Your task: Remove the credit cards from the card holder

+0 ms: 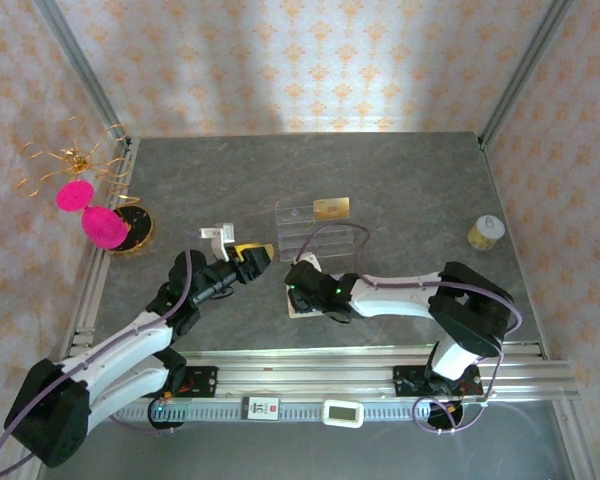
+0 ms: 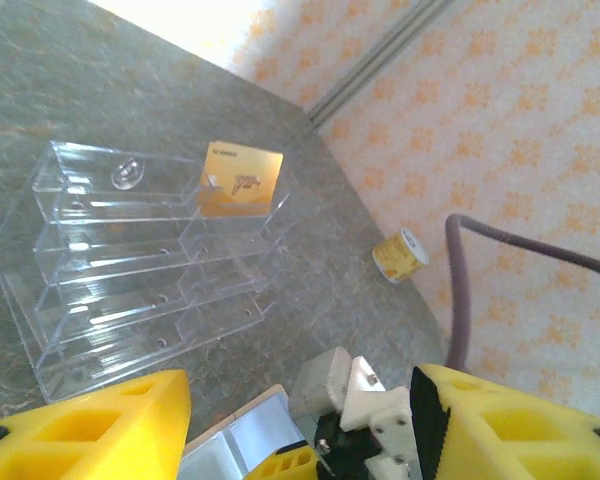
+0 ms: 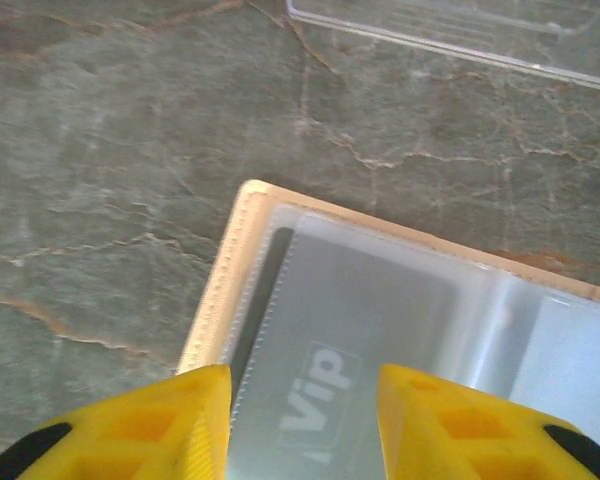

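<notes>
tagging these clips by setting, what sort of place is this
Probably a robot test booth rather than a real room: a grey marbled tabletop boxed in by orange-patterned wallpaper panels on bare aluminium frame posts, with a slotted aluminium rail along its near edge.

We've got the card holder (image 3: 242, 262) lying open and flat on the tabletop (image 1: 410, 185), beige-tan with a stitched edge, its pale inside facing up. In the top view it sits near the middle, low toward 6 o'clock, partly hidden. A frosted clear sleeve covers the inside, and behind it we see a grey card (image 3: 355, 335) still tucked in, lettered "ViP", lying flat. We can't tell its true shade through the plastic. Now the gold card (image 1: 332, 208): it's out of the holder, standing upright in the back row of the clear tray (image 1: 315, 235), at about 1 o'clock from the holder and well apart from it.
</notes>
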